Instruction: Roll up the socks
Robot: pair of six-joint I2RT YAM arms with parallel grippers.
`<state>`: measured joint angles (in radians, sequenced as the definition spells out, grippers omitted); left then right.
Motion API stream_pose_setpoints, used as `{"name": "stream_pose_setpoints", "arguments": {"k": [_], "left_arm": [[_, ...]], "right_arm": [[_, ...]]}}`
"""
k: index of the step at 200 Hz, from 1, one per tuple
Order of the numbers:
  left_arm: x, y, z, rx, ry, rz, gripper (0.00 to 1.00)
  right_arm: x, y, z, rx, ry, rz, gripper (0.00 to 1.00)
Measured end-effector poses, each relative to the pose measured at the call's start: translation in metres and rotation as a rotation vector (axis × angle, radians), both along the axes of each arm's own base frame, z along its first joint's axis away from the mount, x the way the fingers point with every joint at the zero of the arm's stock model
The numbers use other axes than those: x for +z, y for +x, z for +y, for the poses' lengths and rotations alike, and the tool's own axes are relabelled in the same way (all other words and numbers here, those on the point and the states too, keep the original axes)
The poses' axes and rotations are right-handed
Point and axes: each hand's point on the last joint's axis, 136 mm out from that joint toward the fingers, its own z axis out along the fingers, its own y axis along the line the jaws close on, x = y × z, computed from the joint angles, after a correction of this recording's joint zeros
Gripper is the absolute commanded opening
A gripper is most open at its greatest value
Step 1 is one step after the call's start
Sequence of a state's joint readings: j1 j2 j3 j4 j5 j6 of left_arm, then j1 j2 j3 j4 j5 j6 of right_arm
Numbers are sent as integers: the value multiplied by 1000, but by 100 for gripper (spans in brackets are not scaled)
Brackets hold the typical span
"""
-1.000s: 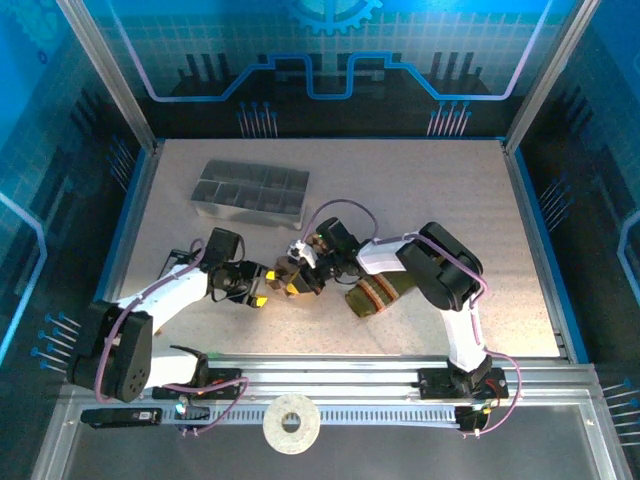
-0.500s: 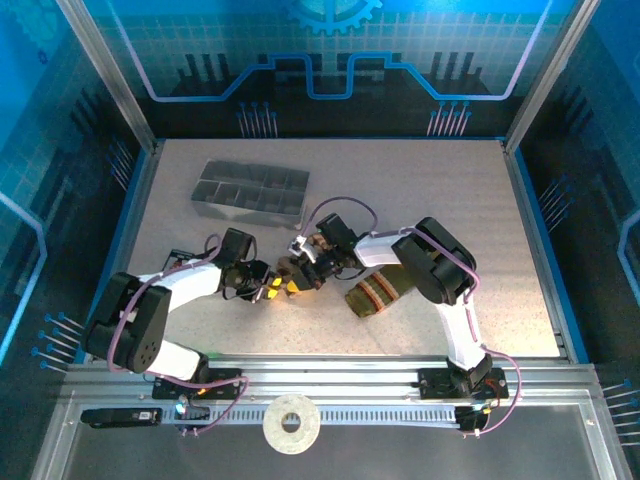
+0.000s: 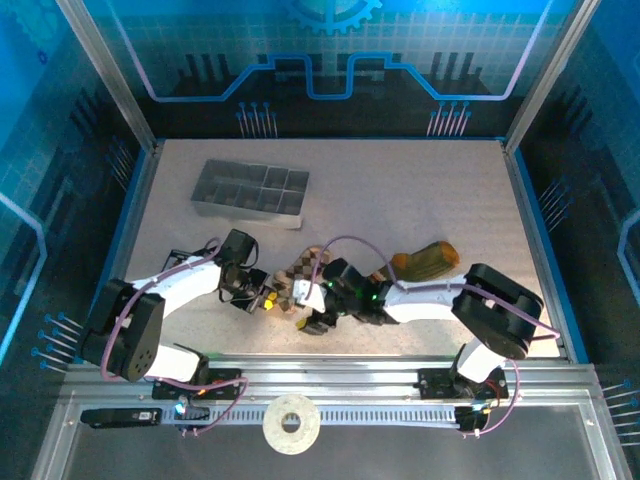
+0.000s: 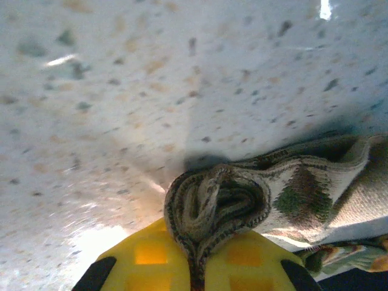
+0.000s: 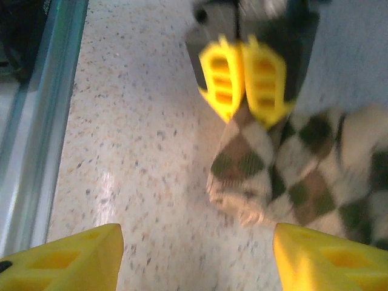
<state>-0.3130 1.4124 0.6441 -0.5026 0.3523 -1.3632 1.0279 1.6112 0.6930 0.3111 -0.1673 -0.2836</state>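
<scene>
Jaws of left gripper [image 4: 194, 262] clamped on bunched end of checkered sock [image 4: 291, 194]. Right gripper [image 5: 197, 248] spread wide, empty, near that sock. Olive sock [image 3: 425, 260] lies apart.

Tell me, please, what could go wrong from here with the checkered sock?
1. The left gripper pinches only a bunched edge of the checkered sock; a pull might slip it free.
2. The right gripper is open and holds nothing, so the sock's loose part could unfold.
3. The grippers sit close together and might collide if the right one closes in.
</scene>
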Motion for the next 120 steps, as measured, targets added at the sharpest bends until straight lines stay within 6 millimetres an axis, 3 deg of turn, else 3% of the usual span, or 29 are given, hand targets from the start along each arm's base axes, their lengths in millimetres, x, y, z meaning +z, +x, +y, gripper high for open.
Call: {"name": "stream_pose_setpoints", "arguments": {"k": [35,72,95,120], "left_arm": [[0,-5,1,-4,16,37,0],[0,-4,1,-5,24,62,0],[0,-4,1,-5,26,67,0],[0,-4,1,-5,26,68,0]], "right_arm": [[5,1,15,20,-49,-272,66],[-18,5,29,47,-147,-378,59],[-26,10,34,50,-181,-408,48],[-30,18,41,45,-202,-439,28]]}}
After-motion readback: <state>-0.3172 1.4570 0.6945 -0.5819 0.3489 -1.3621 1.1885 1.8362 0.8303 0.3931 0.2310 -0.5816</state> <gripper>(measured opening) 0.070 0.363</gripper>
